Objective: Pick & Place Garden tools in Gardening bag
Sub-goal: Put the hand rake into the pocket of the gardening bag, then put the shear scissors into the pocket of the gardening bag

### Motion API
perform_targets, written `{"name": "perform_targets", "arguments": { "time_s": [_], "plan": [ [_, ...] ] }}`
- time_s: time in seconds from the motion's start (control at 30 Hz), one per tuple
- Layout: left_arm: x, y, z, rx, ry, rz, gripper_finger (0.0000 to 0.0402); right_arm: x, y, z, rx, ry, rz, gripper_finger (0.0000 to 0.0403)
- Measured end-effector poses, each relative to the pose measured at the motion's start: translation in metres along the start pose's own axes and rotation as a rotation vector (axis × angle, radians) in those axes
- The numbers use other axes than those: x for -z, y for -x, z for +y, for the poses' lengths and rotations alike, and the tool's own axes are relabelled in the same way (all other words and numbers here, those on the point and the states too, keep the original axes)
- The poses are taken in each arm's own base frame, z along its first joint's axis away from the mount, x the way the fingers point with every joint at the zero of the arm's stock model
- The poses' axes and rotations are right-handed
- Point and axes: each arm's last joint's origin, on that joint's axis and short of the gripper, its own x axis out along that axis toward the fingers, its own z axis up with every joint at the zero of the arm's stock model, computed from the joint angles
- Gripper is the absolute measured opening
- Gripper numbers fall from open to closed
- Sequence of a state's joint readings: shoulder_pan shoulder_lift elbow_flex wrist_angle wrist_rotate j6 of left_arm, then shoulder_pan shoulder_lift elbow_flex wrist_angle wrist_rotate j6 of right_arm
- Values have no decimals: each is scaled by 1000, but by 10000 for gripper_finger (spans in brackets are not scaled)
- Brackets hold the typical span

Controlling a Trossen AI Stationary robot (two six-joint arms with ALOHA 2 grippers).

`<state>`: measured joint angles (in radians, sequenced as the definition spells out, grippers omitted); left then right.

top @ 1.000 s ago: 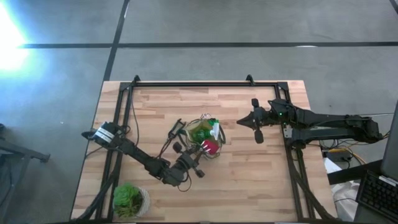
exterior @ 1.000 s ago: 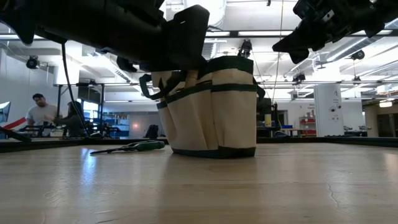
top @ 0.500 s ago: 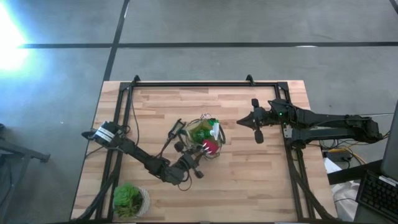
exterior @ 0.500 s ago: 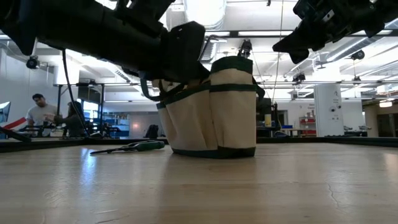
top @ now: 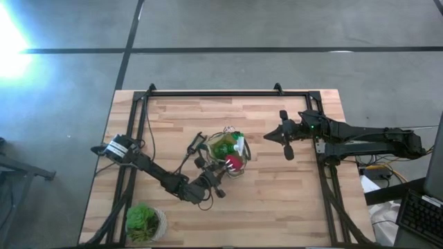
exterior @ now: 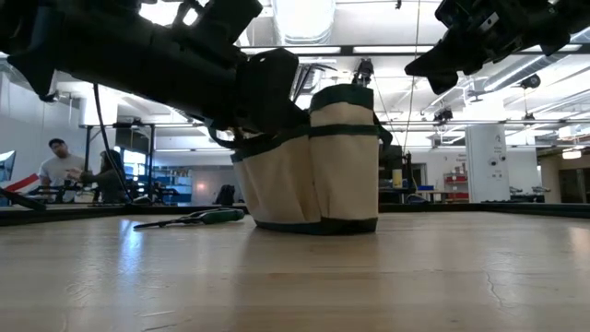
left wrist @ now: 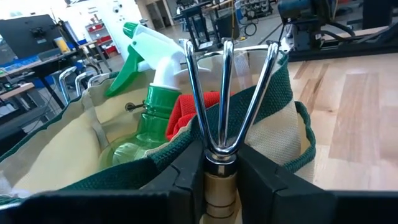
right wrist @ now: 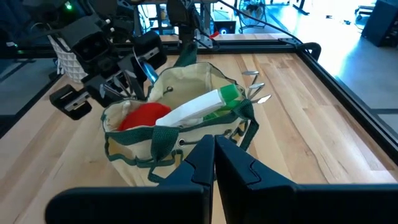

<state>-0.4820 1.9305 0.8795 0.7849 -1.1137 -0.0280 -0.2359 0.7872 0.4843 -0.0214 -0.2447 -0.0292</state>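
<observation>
Three-pronged fork point(left wrist: 225, 93) clamped in left gripper point(left wrist: 219, 177) at gardening bag point(top: 226, 156) rim, probably over side pocket; right gripper point(right wrist: 214, 163) closed, empty, nearer table's right edge.

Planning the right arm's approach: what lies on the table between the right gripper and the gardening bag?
Nothing. In the high view, only bare wood separates the shut right gripper from the gardening bag; the left gripper works at the bag's opposite side.

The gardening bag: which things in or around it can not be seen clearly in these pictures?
- Fork handle, left wrist view: hidden between the left gripper fingers.
- Bag's contents, low view: hidden by its own wall.
- Red tool, right wrist view: only a red patch shows beside the spray bottle.
- Tool on the table, low view: too small to name.
</observation>
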Motion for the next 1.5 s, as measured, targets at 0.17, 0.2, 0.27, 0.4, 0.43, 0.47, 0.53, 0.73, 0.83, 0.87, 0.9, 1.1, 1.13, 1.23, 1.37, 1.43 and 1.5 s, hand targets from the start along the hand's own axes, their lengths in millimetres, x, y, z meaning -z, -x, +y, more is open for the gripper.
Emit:
{"name": "perform_targets", "arguments": {
  "time_s": [0.17, 0.2, 0.27, 0.4, 0.43, 0.47, 0.53, 0.73, 0.83, 0.87, 0.9, 1.1, 1.13, 1.23, 1.37, 1.43, 1.5],
  "plan": [
    [0, 0, 0, 4, -3, 0, 117, 0, 0, 0, 0, -1, 0, 8],
    [0, 0, 0, 4, -6, 0, 123, 0, 0, 0, 0, -1, 0, 8],
    [0, 0, 0, 4, -7, 0, 131, 0, 0, 0, 1, 0, 0, 8],
    [-3, 0, -1, 4, -2, -3, 142, 0, 0, 0, 1, -2, 0, 8],
    [-4, 0, -1, 5, 2, -5, 145, 0, 0, 0, 1, -3, 1, 8],
    [-6, 0, -1, 9, 2, -5, 147, 0, 0, 0, 1, -3, 1, 8],
    [-10, 0, -1, 38, -5, 1, 155, 0, 0, 0, 1, -3, 2, 8],
    [-17, 1, 0, 98, -48, 48, 193, 0, 0, 0, 1, -4, 4, 8],
    [-16, 2, 2, 169, -101, 102, 208, 0, 0, 0, 1, -4, 4, 8],
    [-16, 3, 3, 182, -119, 121, 211, 0, 0, 0, 1, -4, 4, 8],
    [-16, 4, 4, 183, -127, 137, 212, 0, 0, 0, 1, -4, 4, 8],
    [-27, 7, 11, 172, -148, 151, 211, 1, 0, 0, 1, -2, 5, 8],
    [-29, 8, 12, 171, -151, 152, 211, 1, 0, 0, 1, -2, 5, 8],
    [-36, 11, 19, 170, -169, 163, 210, 1, 0, 0, 1, -1, 5, 8],
    [-49, 17, 29, 210, -160, 175, 209, 1, 0, 0, 0, -1, 5, 8],
    [-55, 20, 33, 257, -140, 183, 209, 1, 0, 0, -1, -1, 4, 8],
    [-62, 23, 37, 305, -122, 192, 208, 1, 0, 0, -3, 1, 4, 8]
  ]
}}
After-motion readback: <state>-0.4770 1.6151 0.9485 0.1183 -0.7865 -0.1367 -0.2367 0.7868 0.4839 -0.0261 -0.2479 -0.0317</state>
